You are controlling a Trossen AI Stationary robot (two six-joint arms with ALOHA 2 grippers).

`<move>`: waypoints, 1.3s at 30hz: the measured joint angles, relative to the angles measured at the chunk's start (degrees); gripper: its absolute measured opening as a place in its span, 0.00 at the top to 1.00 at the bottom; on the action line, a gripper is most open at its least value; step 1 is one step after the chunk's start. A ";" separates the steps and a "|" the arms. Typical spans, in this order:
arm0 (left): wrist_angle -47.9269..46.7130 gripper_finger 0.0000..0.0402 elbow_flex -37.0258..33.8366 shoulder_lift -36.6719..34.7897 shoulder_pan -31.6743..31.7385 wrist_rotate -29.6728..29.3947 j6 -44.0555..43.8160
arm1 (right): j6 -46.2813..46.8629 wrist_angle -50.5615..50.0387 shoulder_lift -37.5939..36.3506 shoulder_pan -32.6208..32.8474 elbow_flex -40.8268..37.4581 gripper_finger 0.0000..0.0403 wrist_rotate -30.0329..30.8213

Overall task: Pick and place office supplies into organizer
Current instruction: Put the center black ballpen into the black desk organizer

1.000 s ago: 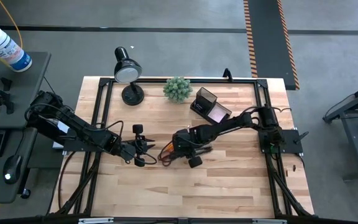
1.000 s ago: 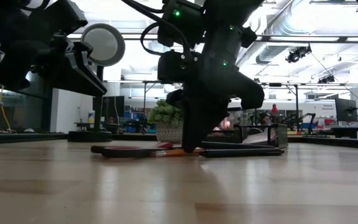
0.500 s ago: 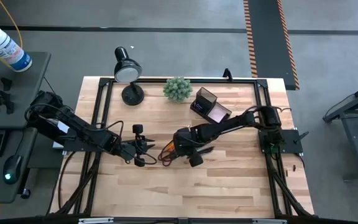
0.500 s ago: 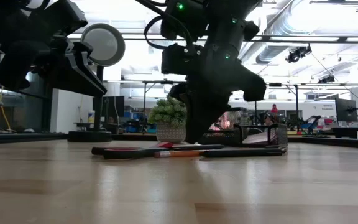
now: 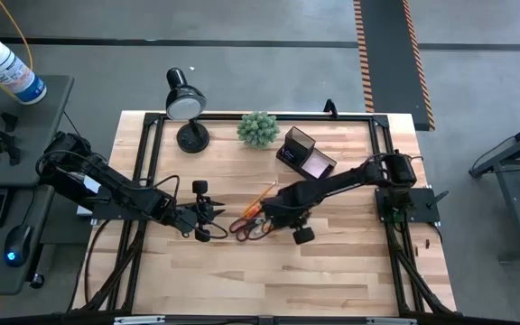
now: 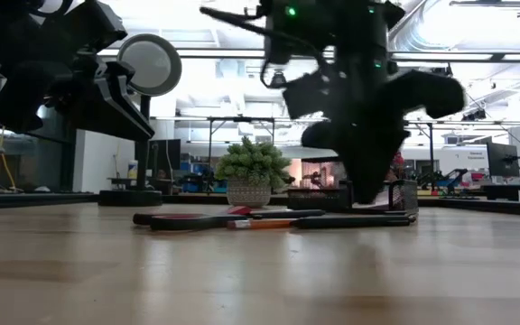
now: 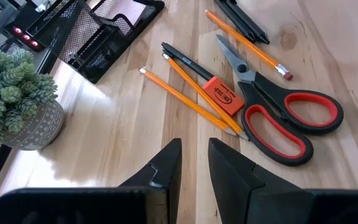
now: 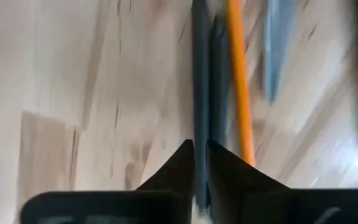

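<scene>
The left gripper hangs left of the scissors, fingers almost together with a thin gap and nothing between them; it waits. The scissors lie flat mid-table, red and black handles toward the left arm. Just beyond them, toward the organizer, lie two pencils, a dark pen and a red eraser, close but not stacked; a third pencil lies along the blades' far side. The right gripper is just right of the scissors, low over the pens; in its wrist view its fingers are opening over a dark pen, an orange pencil alongside. The organizer stands beyond the scissors and to their right, a pink pad in its tray. To do this well I would lift straight up before swinging, so the tip clears the neighbouring pencil; tilt the pen upright over the cup; let go only once its end is inside the rim.
</scene>
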 joint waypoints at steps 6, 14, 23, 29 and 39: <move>-0.39 0.83 0.00 0.00 0.00 0.00 0.00 | 2.74 -0.72 -0.19 -0.04 -3.34 0.81 3.26; -0.37 0.83 0.00 -0.02 0.00 0.02 -0.16 | 3.59 0.42 -0.39 -0.04 -4.24 0.75 3.59; -0.33 0.83 0.00 -0.02 0.00 0.02 -0.18 | 4.68 1.04 -0.32 -0.02 -4.33 0.71 -0.92; -0.33 0.83 0.00 -0.02 0.01 0.02 -0.18 | 4.73 2.69 -0.20 -0.02 -4.41 0.71 -2.12; -0.33 0.83 0.00 -0.02 0.01 0.02 -0.19 | 6.66 6.65 -0.22 0.11 -6.24 0.72 -4.12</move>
